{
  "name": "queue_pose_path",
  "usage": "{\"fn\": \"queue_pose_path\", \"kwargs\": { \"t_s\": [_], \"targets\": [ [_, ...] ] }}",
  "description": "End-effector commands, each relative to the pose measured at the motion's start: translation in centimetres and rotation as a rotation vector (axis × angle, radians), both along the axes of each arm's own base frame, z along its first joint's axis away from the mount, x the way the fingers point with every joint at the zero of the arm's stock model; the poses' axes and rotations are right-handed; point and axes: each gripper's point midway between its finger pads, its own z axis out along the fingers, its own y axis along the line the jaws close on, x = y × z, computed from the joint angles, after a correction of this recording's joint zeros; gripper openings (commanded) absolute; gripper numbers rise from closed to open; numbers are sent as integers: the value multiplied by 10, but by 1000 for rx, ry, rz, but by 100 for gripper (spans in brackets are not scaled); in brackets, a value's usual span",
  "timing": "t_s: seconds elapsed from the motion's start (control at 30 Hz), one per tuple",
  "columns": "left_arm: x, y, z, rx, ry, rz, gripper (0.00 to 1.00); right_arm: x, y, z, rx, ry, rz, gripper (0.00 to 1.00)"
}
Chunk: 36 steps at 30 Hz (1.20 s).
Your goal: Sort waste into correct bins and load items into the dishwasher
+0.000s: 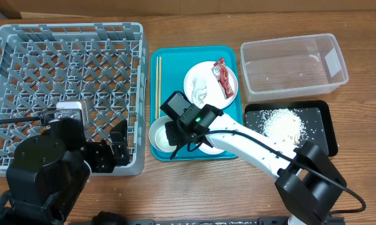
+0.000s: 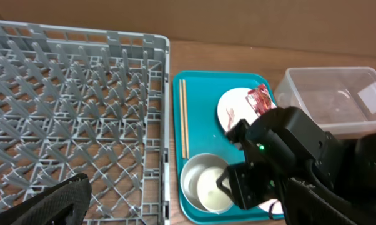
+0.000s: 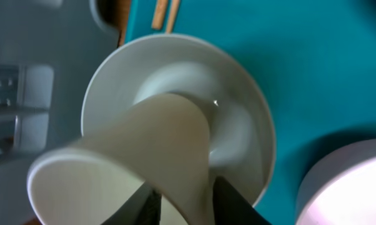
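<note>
The right gripper has its jaws closing on the tilted white cup, mouth pointing toward 8 o'clock, over the pale bowl at the teal tray's 7 o'clock corner. The left gripper hangs with jaws released over the grey rack's 5 o'clock corner.

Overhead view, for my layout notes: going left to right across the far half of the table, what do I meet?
Grey dish rack → chopsticks on the teal tray → small white plate → clear tub.
</note>
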Motion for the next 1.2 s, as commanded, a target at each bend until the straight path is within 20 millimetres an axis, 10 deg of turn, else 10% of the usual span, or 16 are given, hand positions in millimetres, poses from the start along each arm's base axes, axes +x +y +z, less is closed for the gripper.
{"fn": "queue_pose_path", "kwargs": {
  "t_s": [0.0, 0.23, 0.4, 0.73, 0.87, 1.17],
  "targets": [
    [-3, -4, 5, -34, -7, -17, 100, 13, -5, 11, -1, -38, -51, 29],
    [-3, -4, 4, -33, -3, -17, 100, 14, -9, 15, -8, -35, -56, 28],
    [-3, -4, 4, -33, -2, -17, 100, 23, -18, 22, -20, -60, -86, 4],
    [-1, -7, 3, -108, 18, 17, 100, 51, -62, 148, 256, -161, -73, 4],
    [10, -45, -3, -191, 86, -153, 100, 45, -89, 209, 502, -204, 91, 4],
    [54, -116, -62, -429, 456, -440, 90, 51, -141, 200, 479, -149, 7, 4]
  ]
}}
